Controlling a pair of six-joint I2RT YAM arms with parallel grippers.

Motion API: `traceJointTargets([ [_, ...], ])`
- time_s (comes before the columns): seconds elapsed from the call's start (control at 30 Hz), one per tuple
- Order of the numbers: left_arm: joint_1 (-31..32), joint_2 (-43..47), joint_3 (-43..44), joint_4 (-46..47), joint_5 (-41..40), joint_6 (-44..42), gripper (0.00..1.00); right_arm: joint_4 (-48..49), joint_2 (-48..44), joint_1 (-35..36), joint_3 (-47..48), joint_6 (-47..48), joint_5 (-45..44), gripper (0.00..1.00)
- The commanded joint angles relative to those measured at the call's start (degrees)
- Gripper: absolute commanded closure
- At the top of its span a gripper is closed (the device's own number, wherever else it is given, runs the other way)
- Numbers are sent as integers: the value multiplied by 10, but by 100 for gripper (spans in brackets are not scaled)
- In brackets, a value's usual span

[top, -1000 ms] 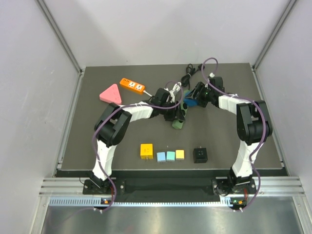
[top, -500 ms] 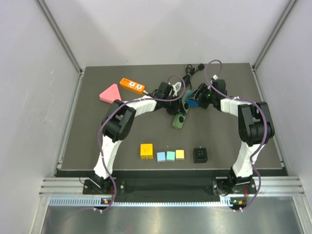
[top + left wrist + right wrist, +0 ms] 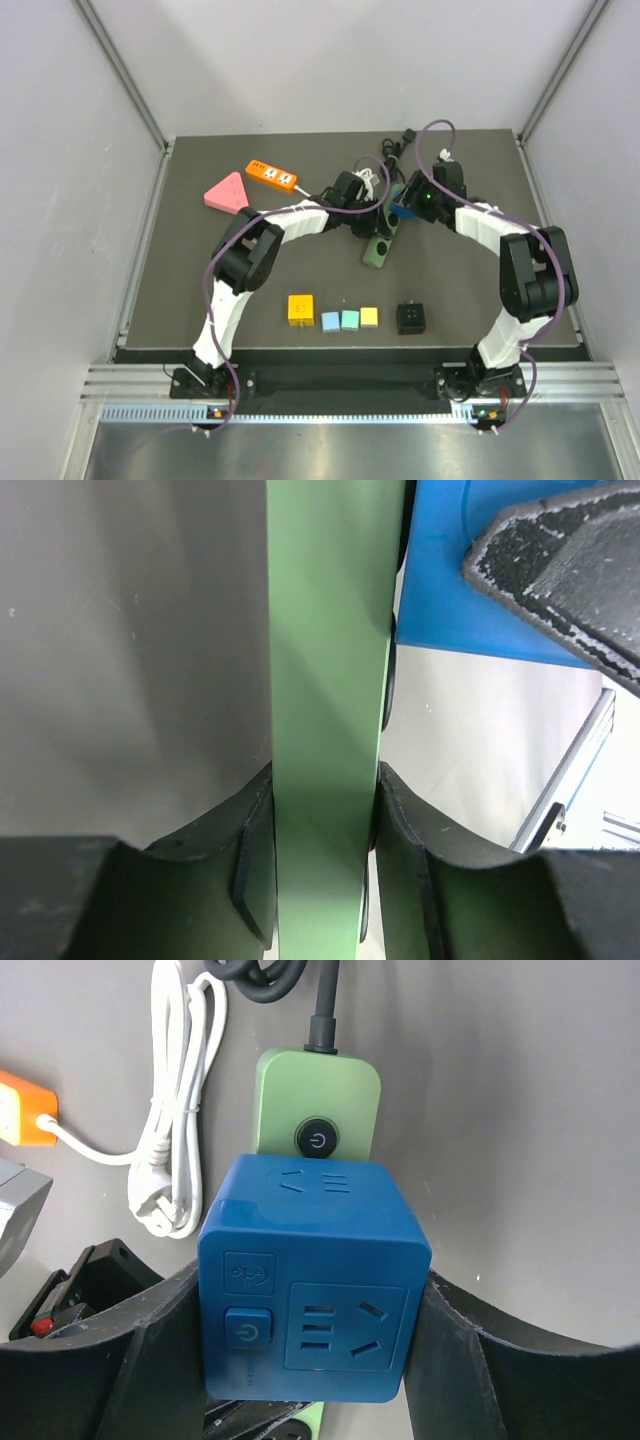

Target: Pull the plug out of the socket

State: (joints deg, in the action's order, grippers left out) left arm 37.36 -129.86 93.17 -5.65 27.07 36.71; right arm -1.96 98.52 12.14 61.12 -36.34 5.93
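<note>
You are at the brace-and-pull step. Your left gripper [image 3: 323,785] is clenched on the long green plastic power strip [image 3: 325,660], with its black pads [image 3: 255,820] pressed against the strip's two side faces. Your right gripper [image 3: 312,1305] is grasping the blue plastic cube plug [image 3: 315,1260], one finger flat on each flank. The cube sits on the green strip next to its round black power button [image 3: 316,1140], at the cord end, over the far middle of the dark table mat [image 3: 200,280]. A thin gap shows between cube and strip. The pins themselves are hidden, so take "not yet separated" as a judgement.

Your next move calls for a straight pull of the cube away from the strip's face, in line with the pins, while your left side holds the strip firm. A sideways twist could bind the pins or drag the strip by its thick black cord [image 3: 325,1000].

Counted:
- Two power strips: the green one and an orange power strip [image 3: 271,176], whose white cable [image 3: 175,1150] lies coiled beside the green strip.
- One blue cube.
- One pink triangular block [image 3: 226,192].
- Five small adapters in the near row: a yellow-orange cube [image 3: 300,308], a pale blue cube [image 3: 330,321], a teal cube [image 3: 350,319], a yellow cube [image 3: 369,316] and a black cube [image 3: 411,318]
</note>
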Motion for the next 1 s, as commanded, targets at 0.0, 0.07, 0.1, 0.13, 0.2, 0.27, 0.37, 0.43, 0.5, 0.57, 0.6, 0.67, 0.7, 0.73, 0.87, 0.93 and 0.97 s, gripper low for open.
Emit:
traceJointTargets([
  [0.0, -34, -14, -28, -71, -149, 6, 100, -11, -24, -12, 24, 51, 10, 100],
  [0.07, -34, -8, -36, -68, -150, 6, 100, 40, -13, -45, 2, -14, 116, 100],
  [0.1, -35, -6, -41, -64, -150, 6, 100, 57, 3, -68, -5, -37, 155, 100],
  [0.13, -36, -4, -54, -59, -148, 6, 100, 81, 11, -76, -17, -58, 186, 100],
  [0.2, -37, 0, -62, -52, -146, 6, 100, 115, 18, -86, -21, -85, 232, 100],
  [0.27, -39, 5, -69, -52, -148, 5, 100, 95, 15, -87, -7, -62, 225, 100],
  [0.37, -41, 8, -76, -47, -145, 5, 100, 57, 2, -85, 7, -28, 197, 100],
  [0.43, -42, 8, -75, -45, -142, 4, 100, 38, -6, -80, 8, -10, 178, 100],
  [0.5, -42, 8, -70, -45, -139, 2, 100, 21, -17, -74, 7, 10, 153, 100],
  [0.57, -42, 2, -68, -35, -114, -3, 100, 21, -31, -73, -1, 20, 143, 100],
  [0.6, -42, 1, -64, -29, -100, -4, 100, 0, -38, -73, -4, 24, 138, 100],
  [0.67, -41, 0, -64, -1, -61, -8, 100, -22, -66, -71, -12, 46, 104, 100],
  [0.7, -41, 0, -62, 9, -49, -9, 100, -37, -76, -69, -14, 54, 89, 100],
  [0.73, -41, -3, -60, 13, -41, -10, 100, -65, -85, -67, -19, 60, 75, 100],
  [0.87, -41, -18, -30, 6, -10, -25, 100, -109, -150, -50, -56, 72, 16, 100],
  [0.93, -41, -29, -2, -11, -4, -31, 100, -118, -174, -26, -89, 72, 3, 100],
  [0.97, -41, -33, 5, -17, -2, -37, 99, -125, -197, -13, -100, 71, -12, 100],
])
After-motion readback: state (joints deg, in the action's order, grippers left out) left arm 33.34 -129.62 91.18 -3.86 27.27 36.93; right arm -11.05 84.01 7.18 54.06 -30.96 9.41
